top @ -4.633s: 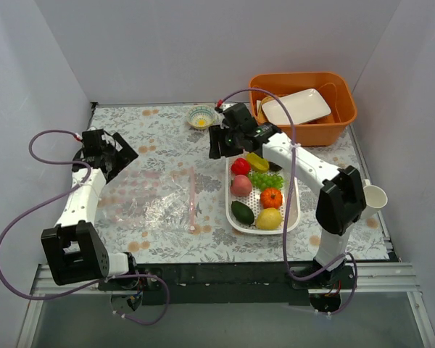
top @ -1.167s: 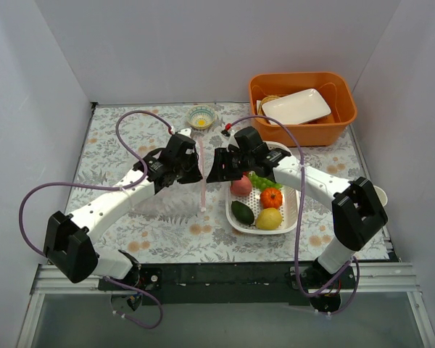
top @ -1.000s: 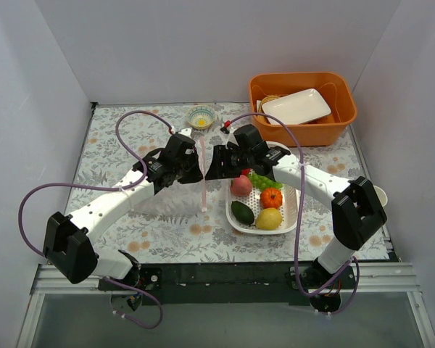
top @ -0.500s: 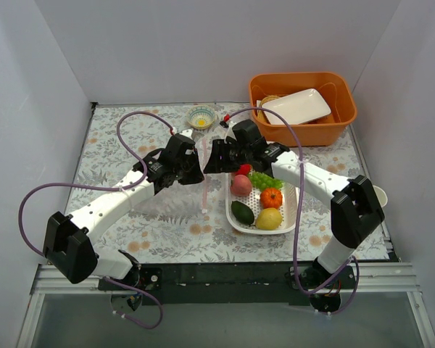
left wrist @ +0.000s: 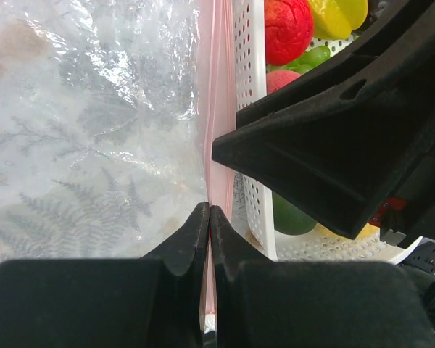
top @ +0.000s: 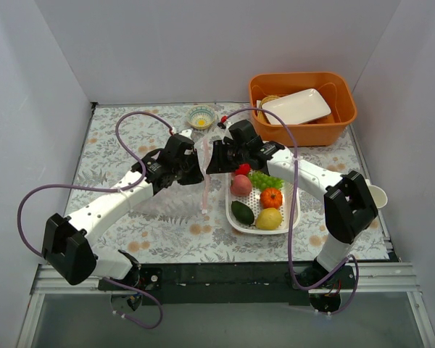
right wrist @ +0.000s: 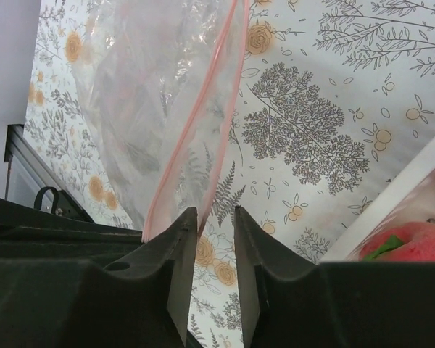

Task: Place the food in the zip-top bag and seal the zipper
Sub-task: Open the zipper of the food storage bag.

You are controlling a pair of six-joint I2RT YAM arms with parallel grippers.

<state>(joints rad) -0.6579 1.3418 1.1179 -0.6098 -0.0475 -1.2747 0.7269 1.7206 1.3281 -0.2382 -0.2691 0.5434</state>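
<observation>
my left gripper [left wrist: 209,210] is clenched on the zipper [left wrist: 216,109], the thin pink-red strip pinched flat between its two fingers; my right gripper [right wrist: 214,217] has its jaws a narrow gap apart, and i can't make out anything clamped in them; the strip's edge sits just at the tip of one finger.

the relation that matters: the zipper [top: 204,181] lies between my two grippers at the middle of the bench [top: 123,130], its long axis running from the far edge toward the near edge; from my right gripper [top: 214,156] it lies just to the left, and both arms are about equally near it; i judge the next move is to take the opposite lip and spread the mouth.

the zip-top bag [top: 167,199] stretches from the zipper toward the left edge, clear crinkly film that glints and shows the floral pattern through it; limp, likely to slip.

the food [top: 271,197] is all in the white perforated basket [top: 296,210], a little to the zipper's right; rounded, smooth toy fruits, none bagged yet.
</observation>
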